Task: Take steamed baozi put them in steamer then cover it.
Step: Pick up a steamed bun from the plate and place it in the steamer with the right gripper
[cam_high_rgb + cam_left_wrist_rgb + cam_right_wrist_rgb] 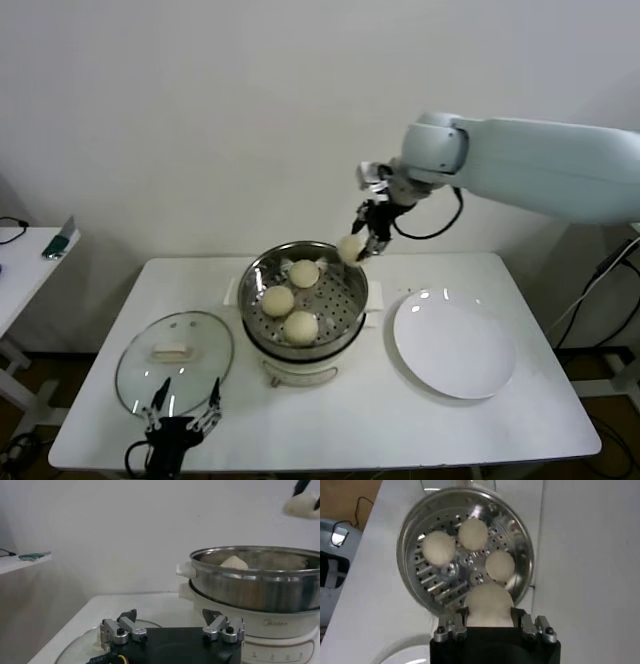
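The steel steamer (262,272) on its white cooker base stands mid-table and holds three cream-white baozi (300,327). My right gripper (366,243) is shut on a fourth baozi (350,248) and holds it above the steamer's far right rim. In the right wrist view the held baozi (488,602) sits between the fingers over the steamer (517,532). The glass cover (140,370) with its cream handle lies flat on the table left of the steamer. My left gripper (184,404) is open and empty at the cover's front edge; it shows in the left wrist view (172,625).
A flat white plate (453,347), bare, lies right of the steamer. A side table (22,258) with a green object stands at far left. The wall is close behind the table.
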Robot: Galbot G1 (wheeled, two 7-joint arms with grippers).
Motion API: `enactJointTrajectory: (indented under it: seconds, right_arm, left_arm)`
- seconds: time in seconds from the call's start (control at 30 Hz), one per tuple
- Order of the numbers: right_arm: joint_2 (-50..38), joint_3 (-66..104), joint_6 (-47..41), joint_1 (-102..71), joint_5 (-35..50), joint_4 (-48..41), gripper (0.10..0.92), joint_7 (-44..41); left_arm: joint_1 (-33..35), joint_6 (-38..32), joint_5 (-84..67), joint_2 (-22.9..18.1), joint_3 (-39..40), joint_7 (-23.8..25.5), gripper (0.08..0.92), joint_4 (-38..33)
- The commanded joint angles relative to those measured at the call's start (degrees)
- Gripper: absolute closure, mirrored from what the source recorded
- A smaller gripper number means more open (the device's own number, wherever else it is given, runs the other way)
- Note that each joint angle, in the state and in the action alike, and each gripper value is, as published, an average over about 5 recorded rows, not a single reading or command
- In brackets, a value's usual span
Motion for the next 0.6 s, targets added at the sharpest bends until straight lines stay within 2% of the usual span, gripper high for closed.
enactJointTrajectory:
  seconds: [0.03,0.27,0.6]
  right_arm:
    - [8.98,0.47,-3.36,-7.06,-1.77,-0.45,0.435,3.4]
    - [8.18,0.34,-3.74,-12.18,-7.47,-2.02,0.432,4.27]
    - [7.47,0.81,-3.87,-15.13,-9.08,-3.74,0.431,5.08]
  left_arm:
    - [0.21,-0.1,-0.19,-0.15,-0.12,-0.04,0.177,0.02]
    - [-0.06,-0.08,-0.28,-0.06,-0.1,-0.04,0.177,0.31]
    - [-0.32,0.09,-0.52,0.18,-0.14,0.04,0.177,0.42]
